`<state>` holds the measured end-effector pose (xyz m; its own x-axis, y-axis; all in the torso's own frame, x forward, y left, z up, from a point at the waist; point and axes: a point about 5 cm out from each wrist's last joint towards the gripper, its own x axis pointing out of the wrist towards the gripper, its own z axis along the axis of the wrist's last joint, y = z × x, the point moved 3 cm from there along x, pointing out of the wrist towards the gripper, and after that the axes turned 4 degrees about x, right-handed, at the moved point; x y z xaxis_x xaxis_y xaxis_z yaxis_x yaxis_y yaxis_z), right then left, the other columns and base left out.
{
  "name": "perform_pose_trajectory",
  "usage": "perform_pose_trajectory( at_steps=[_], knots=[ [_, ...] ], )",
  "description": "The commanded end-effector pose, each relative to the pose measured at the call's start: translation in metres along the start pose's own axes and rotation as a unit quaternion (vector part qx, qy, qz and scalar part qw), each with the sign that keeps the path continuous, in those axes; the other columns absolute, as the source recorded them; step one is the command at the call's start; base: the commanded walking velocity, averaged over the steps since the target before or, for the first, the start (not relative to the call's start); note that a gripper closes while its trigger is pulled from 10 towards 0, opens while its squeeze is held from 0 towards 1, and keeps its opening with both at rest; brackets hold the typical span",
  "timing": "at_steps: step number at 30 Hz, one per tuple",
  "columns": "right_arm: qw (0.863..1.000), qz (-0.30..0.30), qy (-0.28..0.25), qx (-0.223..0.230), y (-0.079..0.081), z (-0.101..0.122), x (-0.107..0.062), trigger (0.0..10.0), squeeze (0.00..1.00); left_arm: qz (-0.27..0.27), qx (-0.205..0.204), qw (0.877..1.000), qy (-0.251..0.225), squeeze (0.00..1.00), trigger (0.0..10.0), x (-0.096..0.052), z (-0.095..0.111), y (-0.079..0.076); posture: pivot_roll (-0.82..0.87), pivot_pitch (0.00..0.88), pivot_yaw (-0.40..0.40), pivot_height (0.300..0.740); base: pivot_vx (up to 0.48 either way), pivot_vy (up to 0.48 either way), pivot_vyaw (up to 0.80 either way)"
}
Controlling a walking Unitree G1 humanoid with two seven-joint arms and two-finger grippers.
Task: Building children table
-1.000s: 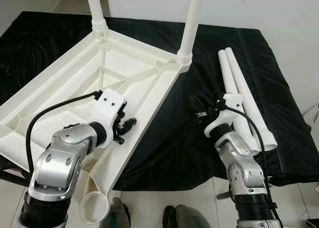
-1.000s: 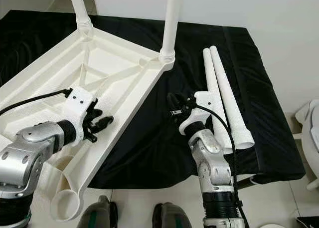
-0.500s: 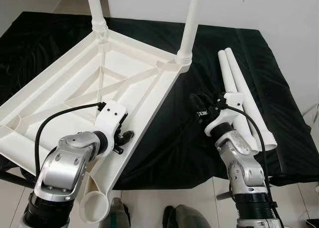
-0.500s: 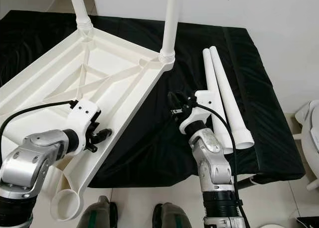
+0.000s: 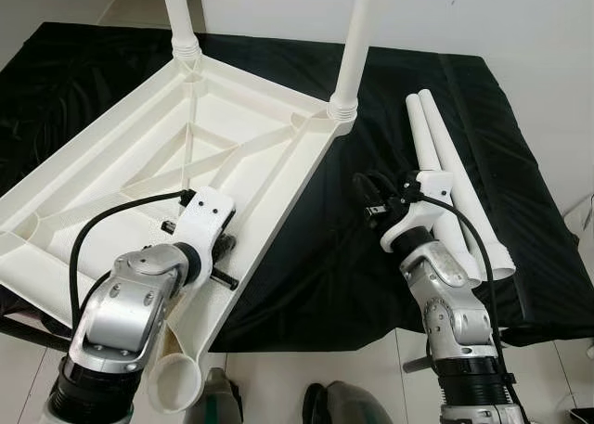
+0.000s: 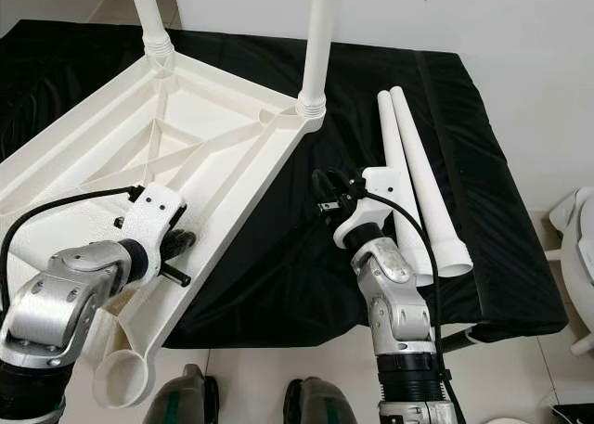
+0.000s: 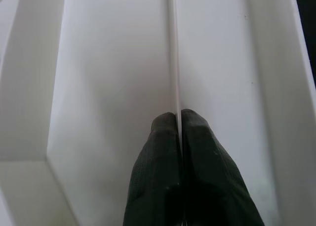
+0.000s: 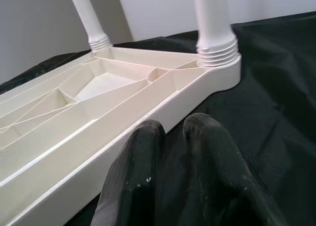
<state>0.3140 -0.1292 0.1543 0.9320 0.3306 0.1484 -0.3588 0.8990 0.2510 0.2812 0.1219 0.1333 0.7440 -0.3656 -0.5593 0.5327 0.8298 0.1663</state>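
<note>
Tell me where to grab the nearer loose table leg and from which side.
Grip the nearer loose leg mid-shaft, coming from above with the right gripper. It lies flat on the black cloth touching the second leg, so a top-down pinch at its narrower far half probably suits best.

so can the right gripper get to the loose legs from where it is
Probably yes. The right gripper hovers over bare black cloth, and the two loose legs lie just to its right with nothing between. Its fingers look nearly shut, so it would need to open first.

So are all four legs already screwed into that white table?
No, two legs stand in the upturned table top, while two loose legs lie on the black cloth beside it.
</note>
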Motion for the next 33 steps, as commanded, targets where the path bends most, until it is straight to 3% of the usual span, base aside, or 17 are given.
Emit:
perform_pose_trajectory(
  at_steps=[1, 7, 9, 15, 22, 23, 24, 25, 30, 31, 33],
  knots=[
    [1.0, 0.0, 0.004, -0.002, 0.0, -0.002, 0.0, 10.0, 0.0, 0.035, 0.007, 0.999, -0.01, 0.0, 0.0, 0.001, 0.006, 0.007, 0.04, 0.057, -0.047, 0.74, 0.0, 0.0, 0.0],
    [1.0, 0.003, 0.003, -0.001, 0.002, -0.003, 0.002, 10.0, 0.0, 0.042, 0.012, 0.999, -0.032, 0.0, 0.0, 0.011, 0.023, 0.008, 0.04, 0.053, -0.048, 0.74, 0.0, 0.0, 0.0],
    [1.0, 0.004, 0.002, 0.001, 0.003, -0.003, 0.002, 10.0, 0.0, 0.058, 0.003, 0.997, -0.057, 0.0, 0.0, 0.024, 0.044, 0.011, 0.04, 0.052, -0.04, 0.74, 0.0, 0.0, 0.0],
    [1.0, 0.003, 0.001, 0.003, 0.005, -0.004, 0.002, 10.0, 0.0, 0.095, -0.01, 0.991, -0.096, 0.0, 0.0, 0.042, 0.078, 0.016, 0.03, 0.054, -0.036, 0.74, 0.0, 0.0, 0.0],
    [1.0, 0.003, 0.001, 0.002, 0.006, -0.004, 0.001, 10.0, 0.0, 0.122, -0.01, 0.985, -0.119, 0.0, 0.0, 0.046, 0.096, 0.023, 0.03, 0.056, -0.033, 0.74, 0.0, 0.0, 0.0],
    [1.0, 0.003, 0.001, 0.003, 0.007, -0.005, 0.001, 10.0, 0.0, 0.129, 0.002, 0.983, -0.13, 0.0, 3.6, 0.047, 0.104, 0.024, 0.03, 0.061, -0.028, 0.74, 0.0, 0.0, 0.0],
    [1.0, 0.003, 0.001, 0.003, 0.007, -0.005, 0.001, 10.0, 0.0, 0.129, 0.002, 0.983, -0.13, 0.0, 3.6, 0.047, 0.104, 0.024, 0.03, 0.061, -0.028, 0.74, 0.0, 0.0, 0.0],
    [1.0, 0.003, 0.001, 0.003, 0.008, -0.005, 0.001, 10.0, 0.0, 0.129, 0.017, 0.982, -0.141, 0.0, 10.0, 0.047, 0.11, 0.023, 0.03, 0.063, -0.025, 0.74, 0.0, 0.0, 0.0],
    [1.0, 0.001, 0.002, 0.004, 0.007, -0.006, -0.001, 10.0, 0.0, 0.118, 0.034, 0.979, -0.161, 0.0, 10.0, 0.046, 0.118, 0.02, 0.03, 0.063, -0.025, 0.74, 0.0, 0.0, 0.0],
    [1.0, 0.0, 0.002, 0.003, 0.007, -0.006, -0.001, 10.0, 0.0, 0.099, 0.033, 0.979, -0.173, 1.0, 10.0, 0.043, 0.118, 0.015, 0.03, 0.069, -0.023, 0.74, 0.0, 0.0, 0.0],
    [1.0, -0.001, 0.003, 0.003, 0.007, -0.006, -0.002, 10.0, 0.0, 0.083, 0.033, 0.978, -0.186, 1.0, 10.0, 0.041, 0.119, 0.01, 0.03, 0.069, -0.023, 0.74, 0.0, 0.0, 0.0]
  ],
)
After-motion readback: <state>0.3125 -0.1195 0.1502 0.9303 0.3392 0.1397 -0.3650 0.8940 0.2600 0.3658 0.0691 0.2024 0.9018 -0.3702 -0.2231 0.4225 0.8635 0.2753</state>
